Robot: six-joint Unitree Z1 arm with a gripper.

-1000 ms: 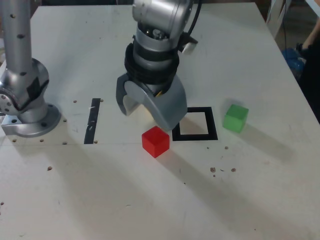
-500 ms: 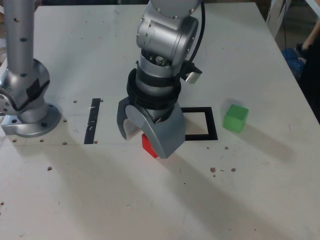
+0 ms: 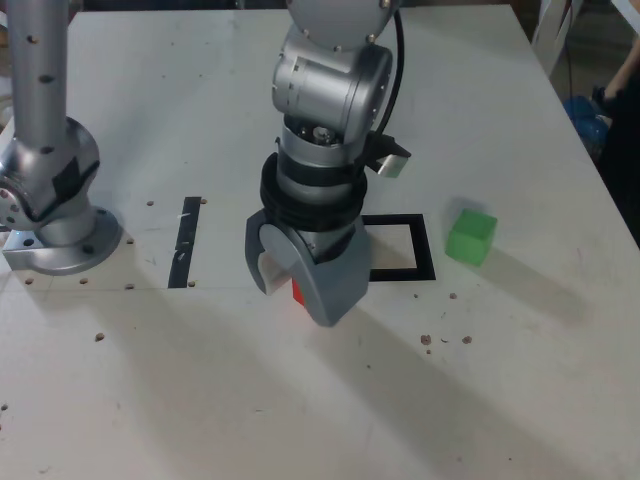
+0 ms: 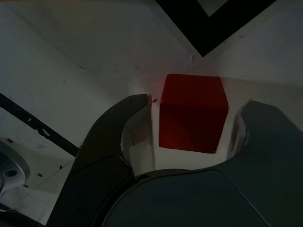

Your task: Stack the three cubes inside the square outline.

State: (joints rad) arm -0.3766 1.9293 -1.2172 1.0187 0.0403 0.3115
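Observation:
The red cube (image 3: 297,291) rests on the white table just left of the square outline (image 3: 424,248) in the exterior view, mostly hidden by my gripper (image 3: 296,296). In the wrist view the red cube (image 4: 191,113) sits between the two jaws of my gripper (image 4: 195,108). The gripper is open, with a small gap on each side of the cube. A corner of the square outline (image 4: 213,28) shows beyond it. The green cube (image 3: 470,236) stands to the exterior view's right of the outline. The yellow cube is not visible.
A straight black tape strip (image 3: 185,242) lies on the exterior view's left, near the arm's metal base (image 3: 50,210). Small dark specks (image 3: 440,340) dot the table in front of the outline. Blue items (image 3: 590,115) lie beyond the table's right edge.
The gripper has moved forward from behind the red cube and come down over it, so its jaws now straddle the cube. The green cube has stayed put.

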